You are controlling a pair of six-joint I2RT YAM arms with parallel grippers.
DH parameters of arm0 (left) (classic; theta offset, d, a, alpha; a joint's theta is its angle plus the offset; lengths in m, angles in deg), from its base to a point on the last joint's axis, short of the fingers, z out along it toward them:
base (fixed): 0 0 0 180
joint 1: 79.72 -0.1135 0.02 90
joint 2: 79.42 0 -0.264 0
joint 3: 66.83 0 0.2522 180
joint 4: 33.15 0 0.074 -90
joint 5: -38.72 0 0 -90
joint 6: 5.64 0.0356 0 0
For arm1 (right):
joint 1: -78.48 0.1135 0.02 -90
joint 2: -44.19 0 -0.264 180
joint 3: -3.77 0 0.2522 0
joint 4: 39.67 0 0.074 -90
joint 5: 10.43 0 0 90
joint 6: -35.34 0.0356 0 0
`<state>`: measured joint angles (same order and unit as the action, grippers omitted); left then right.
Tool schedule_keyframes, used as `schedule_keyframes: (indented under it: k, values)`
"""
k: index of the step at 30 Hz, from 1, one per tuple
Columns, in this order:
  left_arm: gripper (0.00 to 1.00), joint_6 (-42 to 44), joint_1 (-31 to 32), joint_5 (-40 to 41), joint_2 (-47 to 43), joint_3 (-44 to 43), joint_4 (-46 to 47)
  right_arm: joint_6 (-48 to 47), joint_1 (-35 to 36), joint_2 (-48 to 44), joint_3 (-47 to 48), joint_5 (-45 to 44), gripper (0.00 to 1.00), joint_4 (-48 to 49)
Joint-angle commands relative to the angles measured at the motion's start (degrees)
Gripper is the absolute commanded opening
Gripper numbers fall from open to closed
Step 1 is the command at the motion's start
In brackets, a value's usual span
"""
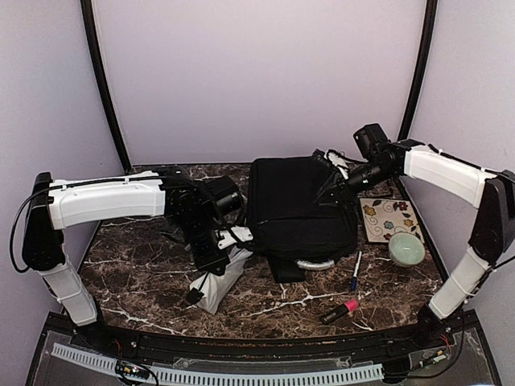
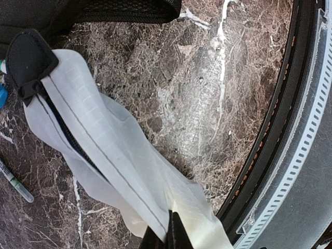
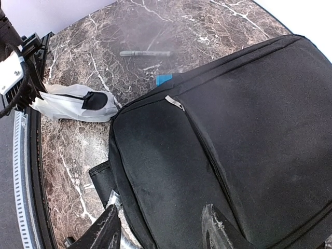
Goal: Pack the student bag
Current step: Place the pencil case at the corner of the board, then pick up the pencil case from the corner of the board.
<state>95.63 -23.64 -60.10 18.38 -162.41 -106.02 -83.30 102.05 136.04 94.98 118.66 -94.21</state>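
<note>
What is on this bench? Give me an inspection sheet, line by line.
Surface: dark veined marble tabletop, no spills seen.
Job's things: student bag lying flat mid-table; zips in view look closed.
Clutter: floral tile, green bowl, blue-capped pen, red marker, all on the table's right side.
Grippers: left gripper shut on pale pouch; right gripper open over the bag.
Cables: black cable looping beside left arm; wires by right wrist.
Surroundings: pale walls, black frame poles.
</note>
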Motion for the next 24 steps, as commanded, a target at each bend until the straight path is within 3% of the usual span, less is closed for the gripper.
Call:
schedule_keyframes:
  k: [1, 2, 6, 9, 14, 19, 24]
  values:
    - [0.0, -0.1, 0.6, 0.8, 1.3, 0.3, -1.2, -1.0, 0.0, 2.7, 3.4, 1.9, 0.53, -1.9]
    - [0.03, -0.4, 0.8, 0.7, 1.3, 0.3, -0.9, -1.4, 0.1, 2.9, 3.9, 2.1, 0.53, -2.3]
    - [0.3, -2.1, 1.2, 4.5, -0.1, -0.2, 0.2, -9.1, 1.2, 3.5, 7.4, 7.6, 0.58, -9.2]
    - [0.41, -2.5, 1.2, 7.1, -3.1, -0.8, 1.5, -13.8, 4.7, 3.9, 10.6, 6.8, 0.6, -13.5]
    - [0.52, -2.4, 0.3, 8.0, -11.1, 0.9, 7.3, -18.2, 15.6, 5.7, 12.1, -6.8, 0.61, -14.2]
    - [0.57, -6.4, -7.8, 5.3, -20.0, 7.2, 16.5, -18.7, 26.7, 8.7, 10.5, -19.5, 0.61, -7.5]
    - [0.6, -11.0, -15.2, 9.1, -23.6, 11.5, 22.0, -22.3, 34.9, 11.8, 10.9, -22.0, 0.7, -6.8]
